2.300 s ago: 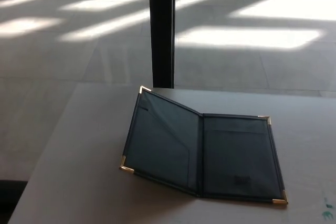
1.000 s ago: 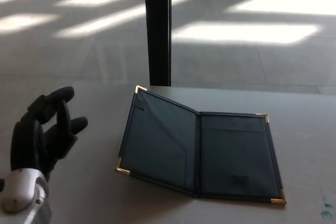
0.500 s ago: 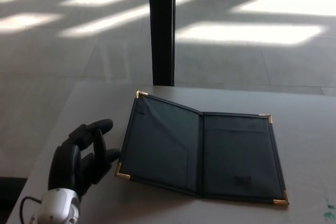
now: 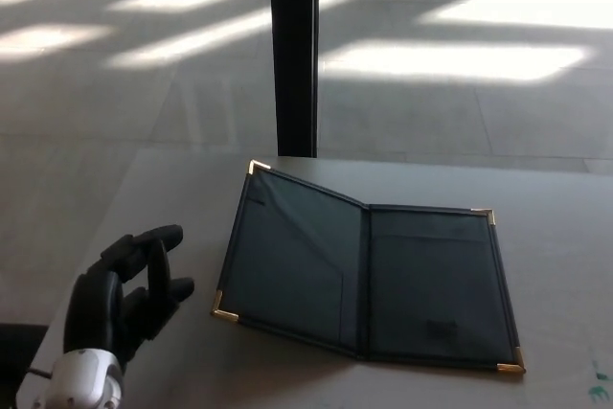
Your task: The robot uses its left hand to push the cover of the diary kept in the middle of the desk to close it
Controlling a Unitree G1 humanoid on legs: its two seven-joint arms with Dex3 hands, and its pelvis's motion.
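No readable writing anywhere. A small dark patch sits low on the right inner panel of the diary (image 4: 369, 280), possibly a stamp or logo, too blurred to read.

The diary lies open in the middle of the desk (image 4: 163, 208). Dark blue-black leather-look covers, gold metal corners at all four outer tips. Right half lies flat on the desk. Left cover (image 4: 287, 261) is tilted up from the spine, its outer edge raised off the surface. Inner pockets show on both halves.

Left hand (image 4: 120, 294) is at the desk's left edge, near the cover's lower gold corner but apart from it. Fingers spread, slightly curled, holding nothing. White wrist below it.

A black post (image 4: 294, 50) stands behind the desk; sunlight stripes the floor.
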